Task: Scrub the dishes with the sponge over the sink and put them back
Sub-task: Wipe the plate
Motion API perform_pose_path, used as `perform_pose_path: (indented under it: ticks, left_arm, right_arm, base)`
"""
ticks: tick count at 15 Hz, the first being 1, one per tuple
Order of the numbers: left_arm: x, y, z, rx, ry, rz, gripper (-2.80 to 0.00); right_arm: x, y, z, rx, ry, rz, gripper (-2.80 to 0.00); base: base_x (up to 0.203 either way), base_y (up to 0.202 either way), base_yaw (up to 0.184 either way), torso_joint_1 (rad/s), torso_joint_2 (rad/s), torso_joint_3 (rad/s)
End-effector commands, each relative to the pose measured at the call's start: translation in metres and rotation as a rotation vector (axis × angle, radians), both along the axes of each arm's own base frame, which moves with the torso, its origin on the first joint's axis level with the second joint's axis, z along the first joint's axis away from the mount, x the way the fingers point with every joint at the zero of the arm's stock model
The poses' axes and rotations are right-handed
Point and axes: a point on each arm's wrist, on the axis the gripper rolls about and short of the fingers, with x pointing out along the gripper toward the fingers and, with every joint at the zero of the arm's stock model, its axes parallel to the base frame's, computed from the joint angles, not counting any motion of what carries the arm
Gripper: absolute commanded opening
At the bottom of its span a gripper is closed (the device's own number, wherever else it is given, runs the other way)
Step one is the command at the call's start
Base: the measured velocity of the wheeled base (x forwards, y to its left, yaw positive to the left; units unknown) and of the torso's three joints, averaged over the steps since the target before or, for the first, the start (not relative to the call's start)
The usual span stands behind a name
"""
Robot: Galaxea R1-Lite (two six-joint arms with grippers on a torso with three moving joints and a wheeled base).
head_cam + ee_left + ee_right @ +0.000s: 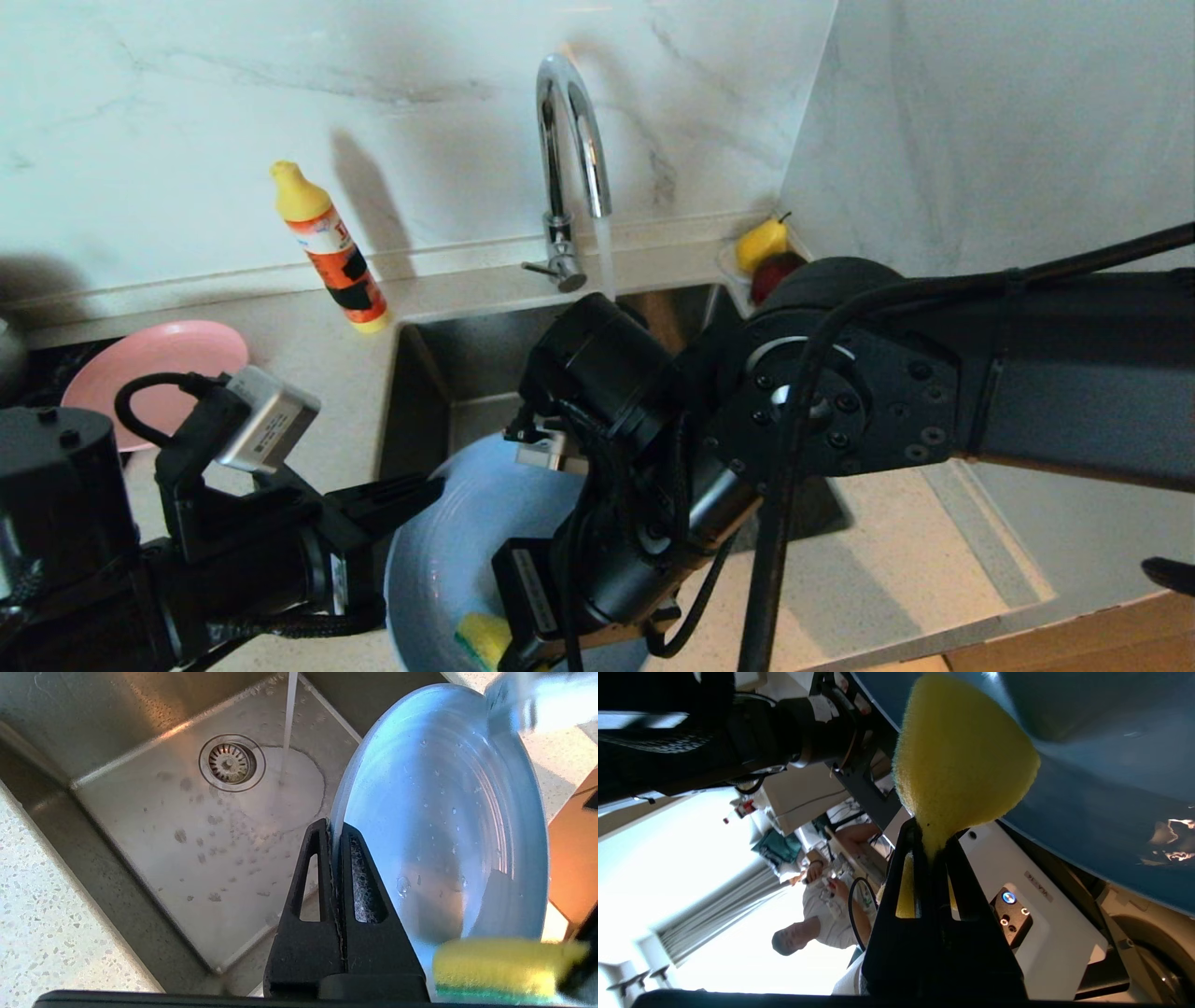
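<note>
Your left gripper (335, 833) has its jaws clamped on the rim of the light blue plate (448, 551), holding it on edge over the near side of the sink (448, 373); the plate stands tilted rather than flat, its concave face turned toward your right arm and its back toward the basin, with the rim rising away from the jaws. In the left wrist view the wet face of the plate (444, 826) carries droplets, and the drain strainer (232, 763) lies well beyond the jaws, with a thin stream of water landing just beside it. Your right gripper (931, 842) has its jaws pressed together on one end of the yellow sponge (962, 760), squeezing it narrow there so that it fans out wide past the tips; its long axis runs straight out from the jaws, and its far end touches the plate's face low down near the rim. The tap (569, 140) is running behind both grippers. The pink plate (154, 359) lies flat on the worktop (934, 551) well off to the outer side of the left jaws, near a yellow-capped bottle (331, 247).
</note>
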Motion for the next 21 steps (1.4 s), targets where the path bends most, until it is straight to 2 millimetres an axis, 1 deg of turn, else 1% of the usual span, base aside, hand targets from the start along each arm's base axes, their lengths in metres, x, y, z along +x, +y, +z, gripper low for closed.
perform_pose_path:
  ticks: [1, 4, 6, 9, 11, 17, 19, 21]
  left_arm:
    - [-0.002, 0.001, 0.001, -0.005, -0.008, -0.002, -2.80]
    - [-0.002, 0.001, 0.001, -0.006, -0.009, -0.002, -2.80]
    - [-0.003, 0.001, 0.002, -0.010, -0.012, -0.003, -2.80]
    - [-0.004, 0.002, 0.003, -0.014, -0.016, -0.004, -2.80]
    - [-0.004, 0.002, 0.003, -0.014, -0.012, -0.004, -2.80]
    - [-0.004, 0.001, -0.002, -0.005, 0.005, -0.007, -2.80]
    - [-0.007, -0.002, -0.003, -0.003, 0.007, -0.033, -2.80]
    - [-0.009, -0.002, -0.005, 0.000, 0.010, -0.038, -2.80]
  right_arm:
    - [-0.001, -0.005, 0.008, 0.011, -0.011, -0.009, -2.80]
    - [0.006, -0.008, 0.006, 0.008, -0.009, -0.030, -2.80]
    - [0.015, -0.013, 0.005, 0.007, -0.010, -0.055, -2.80]
    - [0.032, -0.024, 0.002, -0.001, -0.008, -0.105, -2.80]
    - [0.038, -0.033, 0.008, 0.011, -0.018, -0.130, -2.80]
    - [0.038, -0.055, 0.035, 0.062, -0.070, -0.175, -2.80]
    - [0.039, -0.055, 0.037, 0.079, -0.088, -0.178, -2.80]
    - [0.043, -0.047, 0.031, 0.082, -0.107, -0.181, -2.80]
  base:
    - [0.000, 0.000, 0.000, 0.000, 0.00, 0.000]
    - [0.000, 0.000, 0.000, 0.000, 0.00, 0.000]
    - [0.000, 0.000, 0.000, 0.000, 0.00, 0.000]
    - [0.000, 0.000, 0.000, 0.000, 0.00, 0.000]
    - [0.000, 0.000, 0.000, 0.000, 0.00, 0.000]
    - [0.000, 0.000, 0.000, 0.000, 0.00, 0.000]
    - [0.000, 0.000, 0.000, 0.000, 0.00, 0.000]
    - [0.000, 0.000, 0.000, 0.000, 0.00, 0.000]
